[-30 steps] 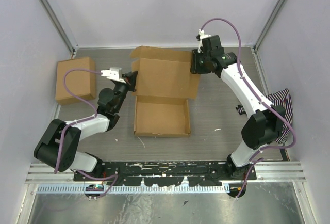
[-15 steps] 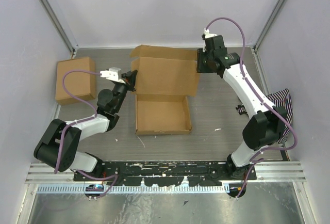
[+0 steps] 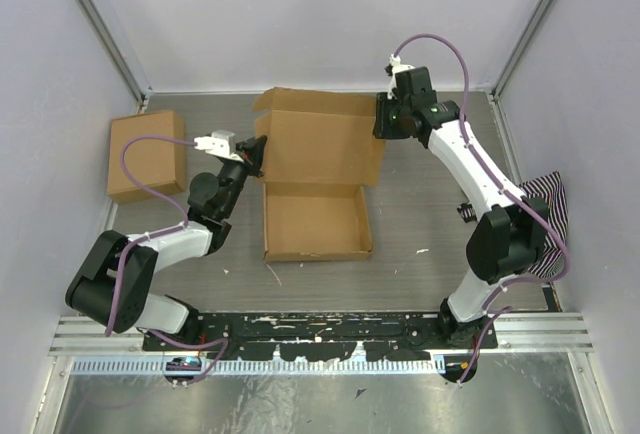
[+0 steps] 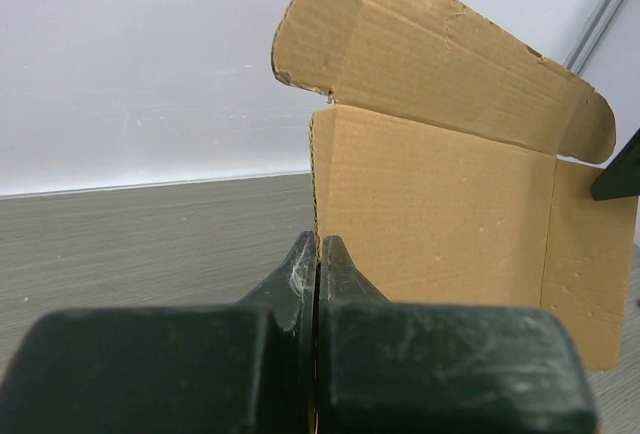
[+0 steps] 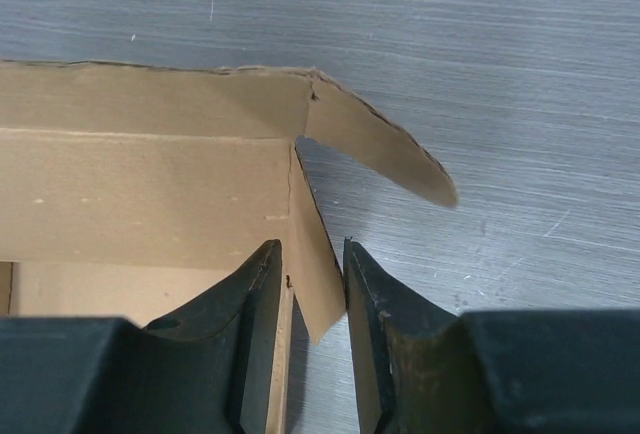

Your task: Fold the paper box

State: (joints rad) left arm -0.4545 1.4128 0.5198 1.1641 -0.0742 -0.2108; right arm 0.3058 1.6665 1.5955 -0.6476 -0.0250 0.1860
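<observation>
The paper box (image 3: 315,222) lies mid-table as a shallow open tray with its lid panel (image 3: 320,144) raised behind it. My left gripper (image 3: 258,154) is shut on the lid's left edge; in the left wrist view the fingers (image 4: 318,254) pinch that edge, with the lid (image 4: 440,204) rising to the right. My right gripper (image 3: 386,119) is at the lid's right edge. In the right wrist view it (image 5: 310,246) is open, its jaws on either side of the lid's side flap (image 5: 312,244), with a rounded tab (image 5: 385,154) beyond.
A ready-made brown cardboard box (image 3: 146,156) sits at the far left. A striped cloth (image 3: 545,199) lies at the right wall, with a small black object (image 3: 466,212) near it. Walls enclose the table at the back and sides.
My right gripper shifted right, then back left to the lid's right edge. The tray slid slightly right. My left gripper has kept its hold and has not moved.
</observation>
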